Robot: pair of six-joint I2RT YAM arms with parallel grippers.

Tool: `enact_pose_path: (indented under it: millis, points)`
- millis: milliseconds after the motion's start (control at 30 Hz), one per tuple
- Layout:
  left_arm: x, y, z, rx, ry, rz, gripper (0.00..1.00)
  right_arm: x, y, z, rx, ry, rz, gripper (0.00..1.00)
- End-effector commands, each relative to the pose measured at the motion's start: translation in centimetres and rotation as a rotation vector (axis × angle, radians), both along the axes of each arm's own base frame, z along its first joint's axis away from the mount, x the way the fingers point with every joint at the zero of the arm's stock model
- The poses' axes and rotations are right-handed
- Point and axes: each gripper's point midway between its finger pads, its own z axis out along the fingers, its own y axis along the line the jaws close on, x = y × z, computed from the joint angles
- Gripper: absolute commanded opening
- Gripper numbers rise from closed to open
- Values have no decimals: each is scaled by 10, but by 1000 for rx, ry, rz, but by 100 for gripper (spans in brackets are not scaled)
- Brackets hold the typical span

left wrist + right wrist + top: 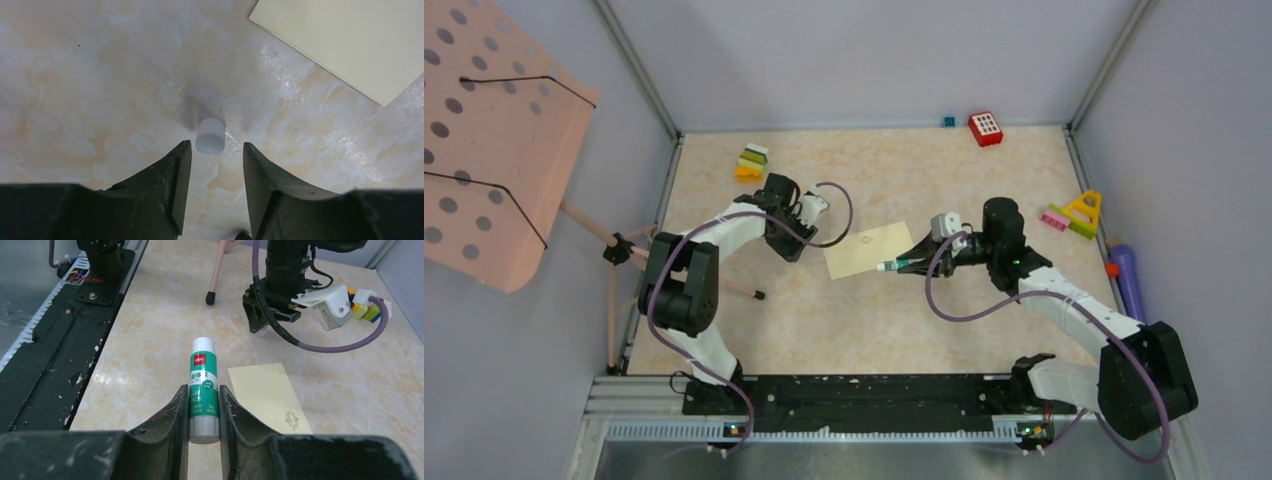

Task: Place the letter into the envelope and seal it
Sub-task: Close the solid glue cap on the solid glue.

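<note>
The pale yellow envelope (869,250) lies flat mid-table, flap not visibly raised; its corner shows in the left wrist view (350,45), and its faint gold mark shows in the right wrist view (267,395). No separate letter sheet is visible. My right gripper (911,265) (203,386) is shut on a green glue stick (203,385) (889,266), held high above the table at the envelope's right end, pointing left. My left gripper (792,240) (217,143) is open and points down just left of the envelope. A small white cylinder, like a cap (210,136), stands on the table at its fingertips.
Toy blocks lie at the back left (751,163), back (985,128) and right (1074,213). A purple cylinder (1128,280) lies at the right wall. A pink perforated board on a stand (494,140) is at the left, with one leg (754,293) on the table.
</note>
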Motion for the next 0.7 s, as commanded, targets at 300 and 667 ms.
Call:
enact_pose_path:
  millis: [300, 667]
  points:
    - [14, -7, 0, -29, -30, 8, 36, -2, 0, 2, 15, -23, 36, 0]
    - [19, -10, 7, -46, -52, 14, 45, -3, 0, 0, 14, -16, 39, 0]
